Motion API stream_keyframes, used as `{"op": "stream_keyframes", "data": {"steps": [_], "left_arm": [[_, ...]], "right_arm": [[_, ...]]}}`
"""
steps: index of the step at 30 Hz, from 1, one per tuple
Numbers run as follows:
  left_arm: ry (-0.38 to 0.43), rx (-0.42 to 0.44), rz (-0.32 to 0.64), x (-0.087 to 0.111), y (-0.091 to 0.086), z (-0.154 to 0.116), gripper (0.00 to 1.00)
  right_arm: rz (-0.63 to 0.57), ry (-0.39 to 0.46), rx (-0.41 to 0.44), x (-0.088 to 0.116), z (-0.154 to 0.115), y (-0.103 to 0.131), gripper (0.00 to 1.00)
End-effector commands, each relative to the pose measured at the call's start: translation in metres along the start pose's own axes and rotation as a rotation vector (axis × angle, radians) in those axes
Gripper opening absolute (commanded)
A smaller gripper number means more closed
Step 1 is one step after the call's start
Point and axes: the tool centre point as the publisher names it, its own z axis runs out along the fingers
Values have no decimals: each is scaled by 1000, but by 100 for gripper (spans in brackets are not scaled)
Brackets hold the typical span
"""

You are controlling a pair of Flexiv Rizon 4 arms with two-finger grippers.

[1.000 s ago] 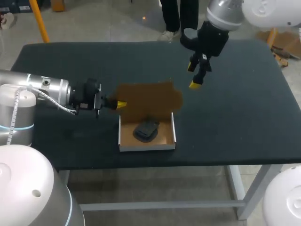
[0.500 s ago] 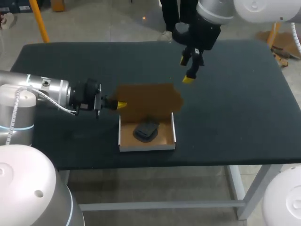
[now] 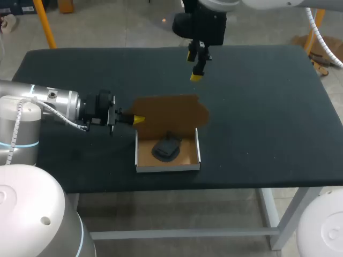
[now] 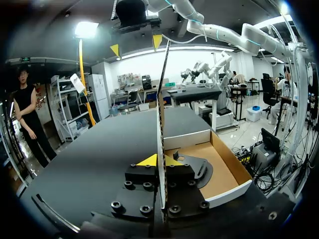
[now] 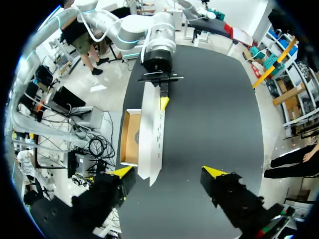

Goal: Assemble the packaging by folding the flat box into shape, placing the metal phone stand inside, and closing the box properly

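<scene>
While the left gripper (image 3: 138,119) bites down on the left side edge of the lid (image 3: 169,112), jaws pinched on the cardboard from both sides, the box (image 3: 167,167) sits near the front edge of the desk (image 3: 268,107), a little left of the middle. Its lid stands upright off the back wall, brown side to the front, and the left wrist view catches it edge-on, running straight up between the yellow tips. Down in the open tray lies the dark phone stand (image 3: 166,148), resting on the floor of the box. Over at the desk's far edge, near the middle, the right gripper (image 3: 194,67) hangs high, jaws wide apart and holding nothing, well apart from the lid below.
</scene>
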Motion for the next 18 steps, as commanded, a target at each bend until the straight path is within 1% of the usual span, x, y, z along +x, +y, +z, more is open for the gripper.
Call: {"op": "stream_keyframes", "data": {"steps": [1, 2, 3, 5, 10, 13, 15, 17, 18], "left_arm": [[0, 3, 1, 1, 2, 0, 0], [0, 3, 1, 1, 2, 0, 0], [0, 3, 1, 1, 2, 0, 0], [0, 3, 1, 1, 2, 0, 0], [0, 3, 1, 1, 2, 0, 0], [0, 3, 1, 1, 2, 0, 0], [0, 3, 1, 1, 2, 0, 0], [0, 3, 1, 1, 2, 0, 0], [0, 3, 1, 1, 2, 0, 0]], "right_arm": [[1, 45, 105, -11, 6, 13, 68], [3, 45, 117, -12, 8, 15, 68], [3, 48, 121, -12, 11, 16, 64], [2, 51, 135, -13, 14, 20, 62], [-8, 51, 168, -14, 23, 30, 63], [-17, 52, 175, -15, 28, 35, 57], [-26, 47, 182, -15, 30, 38, 49], [-31, 36, 191, -16, 33, 41, 47], [-38, 29, 195, -16, 35, 42, 48]]}}
